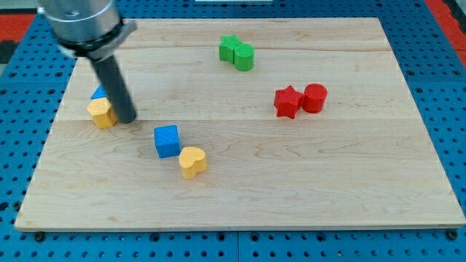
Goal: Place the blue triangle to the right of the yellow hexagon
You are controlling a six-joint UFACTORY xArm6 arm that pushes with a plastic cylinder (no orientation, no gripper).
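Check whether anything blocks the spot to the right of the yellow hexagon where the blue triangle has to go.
My tip itself stands there, right against the yellow hexagon on the view's right. The blue triangle peeks out behind both, at the hexagon's top edge. No other block occupies that spot; the blue cube sits farther right.
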